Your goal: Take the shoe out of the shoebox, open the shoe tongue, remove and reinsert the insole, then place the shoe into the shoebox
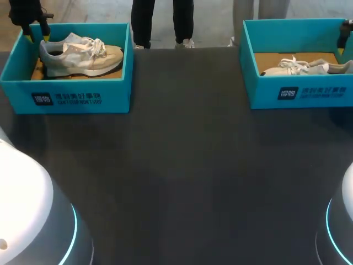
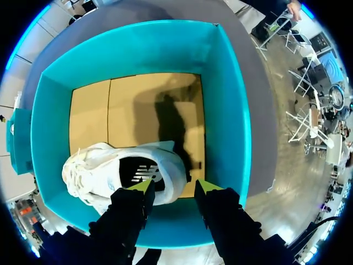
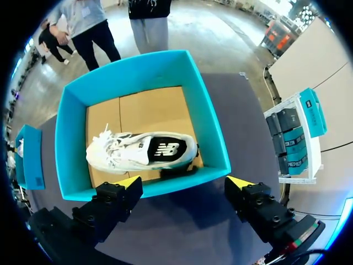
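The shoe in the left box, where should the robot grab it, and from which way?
Probably the heel rim, from straight above. The shoe sits upright on its sole with its opening facing up, so one finger of the left gripper could slip inside and the other press the heel's back. The gripper hangs half open right over that end.

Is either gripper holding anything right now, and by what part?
Nothing held: left gripper straddles the heel of the shoe, half open; right gripper hangs open near its box.
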`<state>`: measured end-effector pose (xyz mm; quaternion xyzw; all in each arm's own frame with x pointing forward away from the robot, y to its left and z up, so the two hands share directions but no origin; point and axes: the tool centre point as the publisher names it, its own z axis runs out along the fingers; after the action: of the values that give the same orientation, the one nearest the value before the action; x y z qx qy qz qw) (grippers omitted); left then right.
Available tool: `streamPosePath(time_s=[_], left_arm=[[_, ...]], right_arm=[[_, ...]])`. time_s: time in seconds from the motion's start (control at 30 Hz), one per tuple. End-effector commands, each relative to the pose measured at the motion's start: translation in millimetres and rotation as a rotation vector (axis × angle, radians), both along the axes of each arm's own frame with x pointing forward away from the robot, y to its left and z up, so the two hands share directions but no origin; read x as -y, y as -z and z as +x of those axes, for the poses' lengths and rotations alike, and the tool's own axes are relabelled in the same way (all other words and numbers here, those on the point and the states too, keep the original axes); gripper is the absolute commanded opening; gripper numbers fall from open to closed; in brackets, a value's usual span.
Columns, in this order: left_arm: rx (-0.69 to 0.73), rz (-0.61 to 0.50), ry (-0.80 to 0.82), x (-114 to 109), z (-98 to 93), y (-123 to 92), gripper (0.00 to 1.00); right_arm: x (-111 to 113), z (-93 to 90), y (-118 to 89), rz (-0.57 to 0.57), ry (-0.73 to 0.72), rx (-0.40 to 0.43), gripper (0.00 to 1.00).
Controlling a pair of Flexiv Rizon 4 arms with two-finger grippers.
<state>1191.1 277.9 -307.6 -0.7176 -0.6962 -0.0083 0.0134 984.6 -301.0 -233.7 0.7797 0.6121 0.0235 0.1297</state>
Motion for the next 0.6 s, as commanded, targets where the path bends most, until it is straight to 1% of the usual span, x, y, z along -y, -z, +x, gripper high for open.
streamPosePath(time_s=[0.03,0.1,0.23,0.3,0.37,0.6], left_arm=[[-0.002,0.004,-0.001,1,0.3,10,0.48],[-0.006,-0.001,-0.002,0,1.0,15,0.47],[-0.009,-0.003,-0.002,-1,0.2,19,0.44],[-0.010,-0.004,-0.001,-3,1.0,23,0.45],[-0.013,0.000,-0.003,-5,2.2,26,0.47],[-0.032,0.008,-0.010,-6,1.7,32,0.47]], right_arm=[[0,-0.6,0,0.002,-0.001,0.002,1.00],[0,-0.6,0,0.002,-0.001,0.002,1.00],[0,-0.6,0,0.002,-0.001,0.002,1.00],[0,-0.6,0,0.002,-0.001,0.002,1.00],[0,-0.6,0,0.002,-0.001,0.002,1.00],[0,-0.6,0,0.002,-0.001,0.002,1.00]])
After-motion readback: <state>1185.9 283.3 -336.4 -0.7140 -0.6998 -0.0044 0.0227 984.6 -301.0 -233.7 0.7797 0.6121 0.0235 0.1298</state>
